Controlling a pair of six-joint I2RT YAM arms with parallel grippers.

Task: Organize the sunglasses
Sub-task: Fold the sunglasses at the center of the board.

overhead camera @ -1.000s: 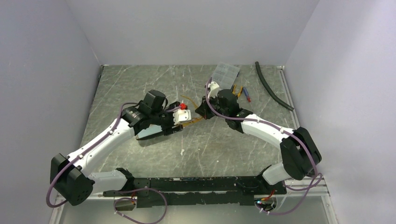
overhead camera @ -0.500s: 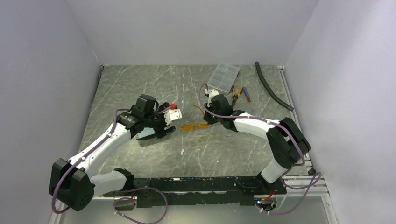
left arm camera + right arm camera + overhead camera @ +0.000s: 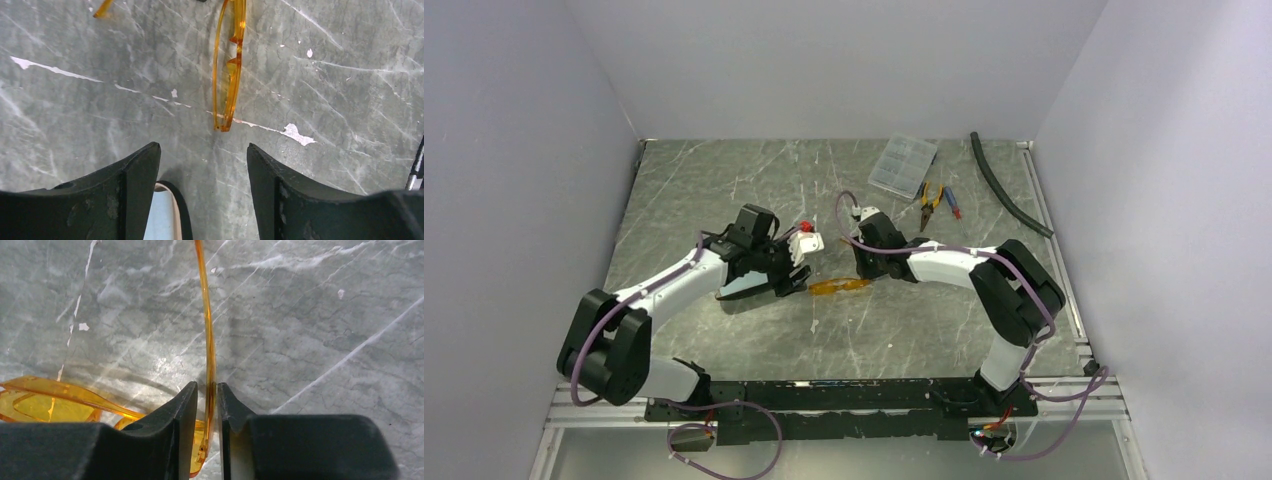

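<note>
The sunglasses (image 3: 839, 288) lie on the grey table (image 3: 724, 190) between my two grippers, translucent orange. My right gripper (image 3: 865, 266) is slightly open around one thin orange arm (image 3: 208, 340) of them; the lens (image 3: 40, 405) shows at the lower left of the right wrist view. My left gripper (image 3: 790, 277) is open and empty, just left of the glasses. In the left wrist view the glasses (image 3: 231, 65) lie edge-on just beyond its fingertips (image 3: 150, 155). A tan-and-black glasses case (image 3: 746, 289) lies under the left gripper; its rim (image 3: 172, 205) shows between the fingers.
A clear compartment box (image 3: 903, 166), orange-handled pliers (image 3: 931, 198) and a blue-handled tool (image 3: 951, 203) lie at the back right. A black hose (image 3: 1007, 197) runs along the right edge. Grey walls close in the left, back and right sides.
My right gripper has lowered the sunglasses by their arm onto the table. The left arm has folded in, its gripper staying beside the glasses.
</note>
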